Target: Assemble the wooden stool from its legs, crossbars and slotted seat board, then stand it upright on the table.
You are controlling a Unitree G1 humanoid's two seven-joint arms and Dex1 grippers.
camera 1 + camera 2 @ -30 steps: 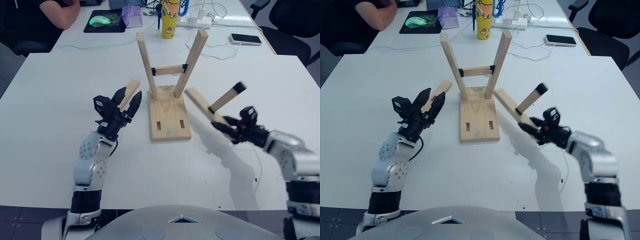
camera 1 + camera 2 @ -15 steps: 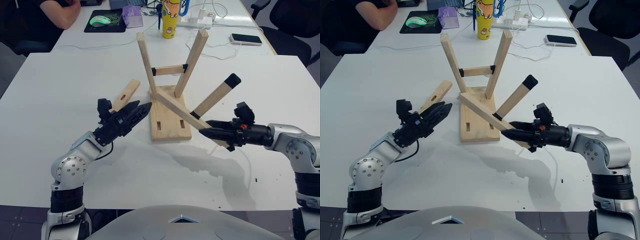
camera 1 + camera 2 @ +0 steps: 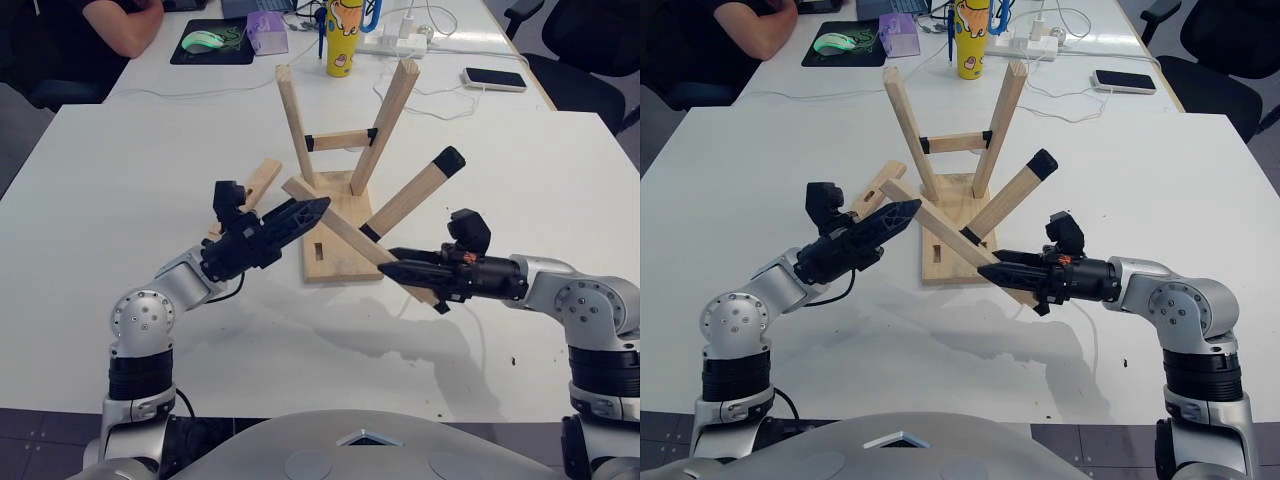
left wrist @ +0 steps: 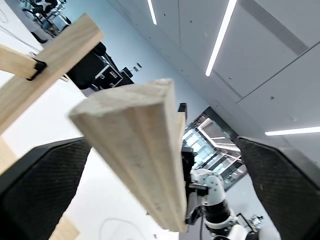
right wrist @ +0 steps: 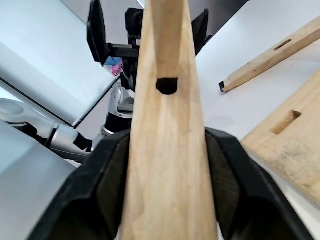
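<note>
Our right hand (image 3: 400, 272) is clenched on the near end of a wooden leg (image 3: 335, 225), which hangs tilted above the seat board (image 3: 345, 268). A black-tipped bar (image 3: 410, 195) sticks up from it. Our left hand (image 3: 305, 213) is released, with its fingers on both sides of the leg's far end. The board lies flat on the desk (image 3: 120, 180), and two upright legs (image 3: 295, 125) stand at its far end.
</note>
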